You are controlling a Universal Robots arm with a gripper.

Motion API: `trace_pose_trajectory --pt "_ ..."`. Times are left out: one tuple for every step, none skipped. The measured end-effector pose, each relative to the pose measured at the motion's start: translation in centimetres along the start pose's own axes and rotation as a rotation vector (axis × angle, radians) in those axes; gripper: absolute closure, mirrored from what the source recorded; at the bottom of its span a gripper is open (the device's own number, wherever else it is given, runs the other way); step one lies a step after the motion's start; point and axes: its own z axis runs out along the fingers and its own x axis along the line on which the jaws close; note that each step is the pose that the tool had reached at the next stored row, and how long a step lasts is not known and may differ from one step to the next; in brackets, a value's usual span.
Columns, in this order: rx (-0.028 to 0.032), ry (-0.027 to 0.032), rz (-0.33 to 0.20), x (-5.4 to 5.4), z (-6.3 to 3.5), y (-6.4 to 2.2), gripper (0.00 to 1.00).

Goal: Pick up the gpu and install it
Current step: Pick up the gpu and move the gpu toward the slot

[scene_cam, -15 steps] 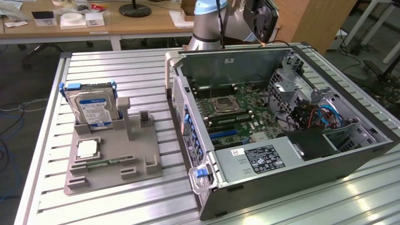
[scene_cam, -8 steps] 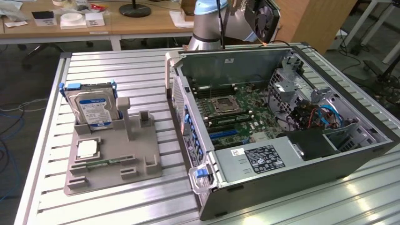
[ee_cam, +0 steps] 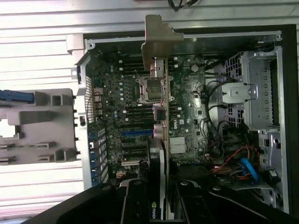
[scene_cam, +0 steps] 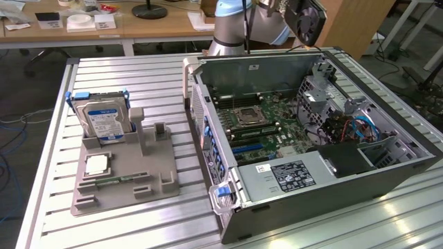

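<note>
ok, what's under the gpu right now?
The gpu, held edge-on in the fingers, is over the open case. Beside it show the motherboard, CPU socket and a blue slot. The strip of board right under it is covered.

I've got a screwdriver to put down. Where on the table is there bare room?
Bare slats: the strip between the grey holder and the computer case, the far end of the table behind the hard drive, and the near corner on the exterior view's right, in front of the case. Crowded: inside the case, with the gpu held above it.
</note>
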Motion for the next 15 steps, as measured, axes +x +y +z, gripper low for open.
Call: trace_pose_trajectory --pt "-0.0003 0.0000 0.000 -0.4 0.02 0.04 0.73" --pt "-0.0005 0.0001 -0.001 -0.8 0.03 0.07 0.73" --pt "-0.0006 0.0001 -0.001 -1.2 0.05 0.10 0.73" --pt "-0.0007 0.0002 -0.002 -1.6 0.06 0.13 0.73" --pt "-0.0008 0.0001 -0.002 -1.9 0.08 0.16 0.73" --pt "-0.0007 0.0002 -0.003 -2.4 0.10 0.20 0.73" --pt "-0.0007 0.0002 -0.004 -2.8 0.13 0.23 0.73" --pt "-0.0007 0.0002 -0.004 -3.3 0.15 0.27 0.73" --pt "-0.0008 0.0003 -0.004 -3.7 0.18 0.30 0.73" --pt "-0.0008 0.0003 -0.005 -4.2 0.20 0.34 0.73" --pt "-0.0008 0.0003 -0.005 -4.6 0.22 0.38 0.73" --pt "-0.0009 0.0003 -0.005 -5.1 0.25 0.41 0.73" --pt "-0.0009 0.0004 -0.005 -5.5 0.27 0.44 0.73" --pt "-0.0008 0.0004 -0.006 -6.0 0.29 0.48 0.73" --pt "-0.0008 0.0004 -0.006 -6.4 0.31 0.52 0.73"
